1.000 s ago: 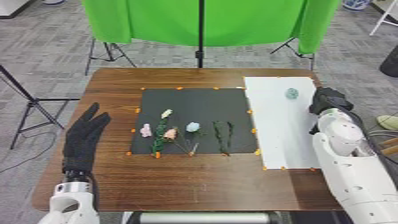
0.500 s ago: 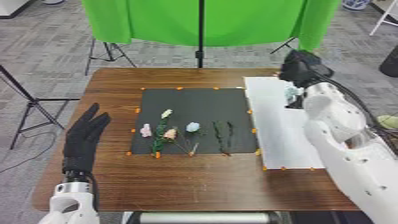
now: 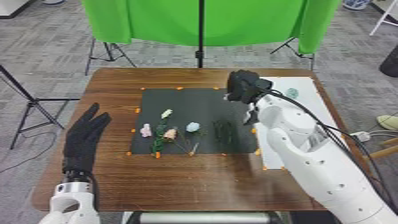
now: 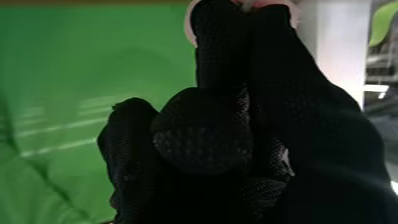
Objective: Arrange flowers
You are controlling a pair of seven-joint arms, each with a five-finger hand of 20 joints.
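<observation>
My right hand (image 3: 244,86) is over the dark mat's (image 3: 191,102) back right corner, nothing visible in its grasp; in the right wrist view the glove (image 4: 213,120) has its fingers loosely bent. On the mat lie a white flower (image 3: 166,114), a pink one (image 3: 146,130), a peach one (image 3: 170,134) and a pale blue one (image 3: 193,127), plus green stems (image 3: 223,133) on their right. A small teal object (image 3: 291,93) stands on the white sheet (image 3: 298,81). At the table's left my left hand (image 3: 83,142) rests open, fingers straight.
Orange markers line the mat and sheet on the brown table (image 3: 195,187). My right forearm crosses the sheet. A green cloth (image 3: 151,22) hangs on stands beyond the back edge. In the right wrist view, an unidentified pale pink shape (image 4: 189,25) borders the fingertips.
My right hand has swung from the table's right edge, over the back of the white sheet, leftward to the mat's back right corner. The left hand and the flowers have kept their places.
</observation>
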